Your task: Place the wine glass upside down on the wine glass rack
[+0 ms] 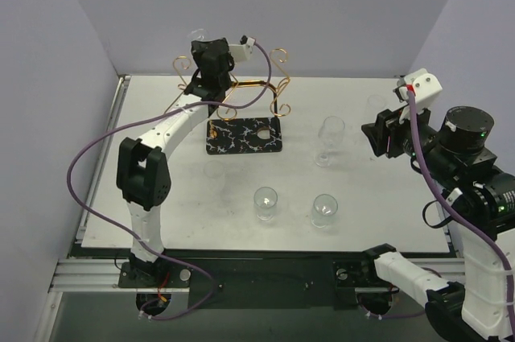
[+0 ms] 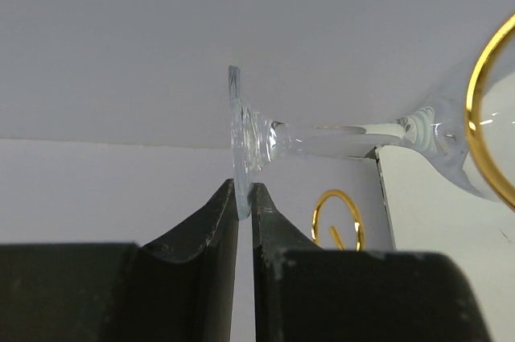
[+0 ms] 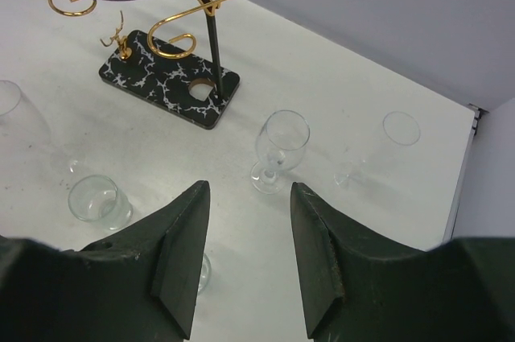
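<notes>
My left gripper point(image 2: 245, 189) is shut on the foot rim of the clear wine glass point(image 2: 330, 137). The glass lies sideways in the left wrist view, stem running right and bowl at the right edge. The bowl sits against a large gold loop point(image 2: 485, 129) of the wine glass rack point(image 1: 241, 84). In the top view the left gripper point(image 1: 211, 56) is up at the rack's wire top, above its black white-veined base point(image 1: 245, 137). My right gripper point(image 1: 378, 137) hovers at the table's right side, open and holding nothing point(image 3: 249, 189).
An upright stemmed glass point(image 1: 330, 139) stands right of the rack base, also seen ahead of the right gripper as a stemmed glass point(image 3: 280, 149). A taller thin glass point(image 3: 386, 145) stands behind it. Two low tumblers point(image 1: 265, 203) point(image 1: 325, 210) sit near the front. Walls enclose the table.
</notes>
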Tool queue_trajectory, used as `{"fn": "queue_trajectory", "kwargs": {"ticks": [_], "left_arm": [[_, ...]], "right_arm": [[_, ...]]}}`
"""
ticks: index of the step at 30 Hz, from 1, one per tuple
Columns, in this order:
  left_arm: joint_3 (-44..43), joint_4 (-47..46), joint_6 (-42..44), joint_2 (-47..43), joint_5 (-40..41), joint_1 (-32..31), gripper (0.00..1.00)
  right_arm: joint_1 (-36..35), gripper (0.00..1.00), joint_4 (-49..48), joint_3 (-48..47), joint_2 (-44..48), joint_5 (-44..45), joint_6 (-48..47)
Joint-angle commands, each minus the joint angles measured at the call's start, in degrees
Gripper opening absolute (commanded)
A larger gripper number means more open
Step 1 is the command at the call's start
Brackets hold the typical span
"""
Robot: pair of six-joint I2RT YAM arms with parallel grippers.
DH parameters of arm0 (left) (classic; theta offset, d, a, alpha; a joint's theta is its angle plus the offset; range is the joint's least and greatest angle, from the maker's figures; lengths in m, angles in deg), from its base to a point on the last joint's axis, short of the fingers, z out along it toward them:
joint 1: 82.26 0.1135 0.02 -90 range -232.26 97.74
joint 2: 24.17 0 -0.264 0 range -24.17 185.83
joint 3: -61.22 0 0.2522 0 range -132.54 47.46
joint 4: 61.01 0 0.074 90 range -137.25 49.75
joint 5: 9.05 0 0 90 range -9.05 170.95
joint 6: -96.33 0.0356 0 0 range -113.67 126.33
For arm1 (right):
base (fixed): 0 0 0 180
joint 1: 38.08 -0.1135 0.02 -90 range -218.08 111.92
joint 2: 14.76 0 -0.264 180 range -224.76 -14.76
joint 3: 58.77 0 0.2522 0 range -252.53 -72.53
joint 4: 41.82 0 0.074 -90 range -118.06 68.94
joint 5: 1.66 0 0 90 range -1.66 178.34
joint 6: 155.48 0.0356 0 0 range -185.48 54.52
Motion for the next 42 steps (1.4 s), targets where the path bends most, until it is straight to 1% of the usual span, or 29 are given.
{"fn": "queue_trajectory", "kwargs": {"ticks": [1,4,12,23,42], "left_arm": [[2.3,-9.2,1.9,-7.4,1.9,-0.5,0.0],[5.6,-9.7,1.9,-9.6,2.0,-1.1,0.0],[11.0,-10.3,2.7,-13.5,2.9,-1.9,0.0],[16.6,-11.2,2.4,-16.4,3.1,-1.8,0.0],[18.8,-9.4,2.0,-17.3,2.9,1.1,0.0]], "right_arm": [[0.8,0.4,-1.5,0.5,0.5,-1.1,0.6],[1.2,0.4,-1.5,0.5,0.8,-1.4,0.8],[1.5,0.4,-1.5,1.0,1.2,-1.6,0.8],[1.6,0.4,-1.6,1.2,1.4,-1.4,0.7],[1.6,0.4,-1.8,1.9,1.5,-1.5,0.4]]}}
